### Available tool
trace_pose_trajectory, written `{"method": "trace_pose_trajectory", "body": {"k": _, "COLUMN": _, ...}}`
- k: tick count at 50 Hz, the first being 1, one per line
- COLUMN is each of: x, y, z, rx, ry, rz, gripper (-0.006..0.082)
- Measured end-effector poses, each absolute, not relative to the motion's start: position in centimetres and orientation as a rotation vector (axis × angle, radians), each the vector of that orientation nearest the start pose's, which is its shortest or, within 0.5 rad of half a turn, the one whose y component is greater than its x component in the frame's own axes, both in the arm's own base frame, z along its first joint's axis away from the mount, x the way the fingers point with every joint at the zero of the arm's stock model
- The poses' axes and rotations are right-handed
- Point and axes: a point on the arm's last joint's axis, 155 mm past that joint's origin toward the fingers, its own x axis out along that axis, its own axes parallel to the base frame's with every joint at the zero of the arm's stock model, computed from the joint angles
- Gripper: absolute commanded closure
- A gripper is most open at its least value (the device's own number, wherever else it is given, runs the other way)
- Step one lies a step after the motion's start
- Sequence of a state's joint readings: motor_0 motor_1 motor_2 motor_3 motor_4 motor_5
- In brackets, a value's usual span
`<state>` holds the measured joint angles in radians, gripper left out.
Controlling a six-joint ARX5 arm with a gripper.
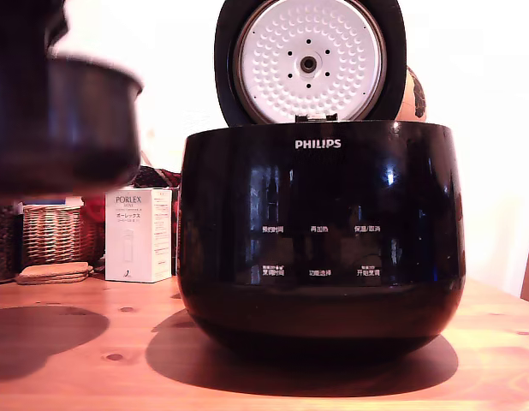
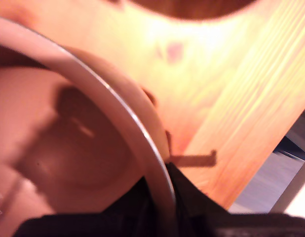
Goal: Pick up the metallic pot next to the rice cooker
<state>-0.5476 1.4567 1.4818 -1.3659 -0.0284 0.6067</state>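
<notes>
Wooden table [image 1: 68, 360]: rice cooker [image 1: 320, 235] centre; white box [image 1: 139, 235], coasters [image 1: 52, 272], wicker basket [image 1: 50, 233] at nine o'clock.

Glossy black rice cooker [image 1: 320, 240], dimpled white lid plate [image 1: 309, 60], knotty wooden table [image 1: 76, 360], woven wicker basket [image 1: 52, 233].

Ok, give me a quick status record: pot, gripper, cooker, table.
pot: off the table, in the air at the exterior view's left, blurred
gripper: shut on pot rim, one finger inside, one outside
cooker: on table, lid open and upright
table: wooden, pot's shadow below the pot
</notes>
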Motion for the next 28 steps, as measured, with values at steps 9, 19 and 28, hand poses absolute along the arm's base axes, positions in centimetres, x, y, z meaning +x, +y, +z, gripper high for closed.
{"method": "trace_pose_trajectory", "body": {"k": 9, "x": 24.9, "y": -15.6, "z": 19.2, "rx": 0.943, "ry": 1.117, "rz": -0.842, "gripper": 0.0791}}
{"method": "trace_pose_trajectory", "body": {"k": 19, "x": 25.0, "y": -16.4, "z": 20.1, "rx": 0.963, "ry": 1.077, "rz": -0.844, "gripper": 0.0791}}
{"method": "trace_pose_trajectory", "body": {"k": 28, "x": 25.0, "y": -16.3, "z": 20.0, "rx": 0.963, "ry": 1.082, "rz": -0.838, "gripper": 0.0791}}
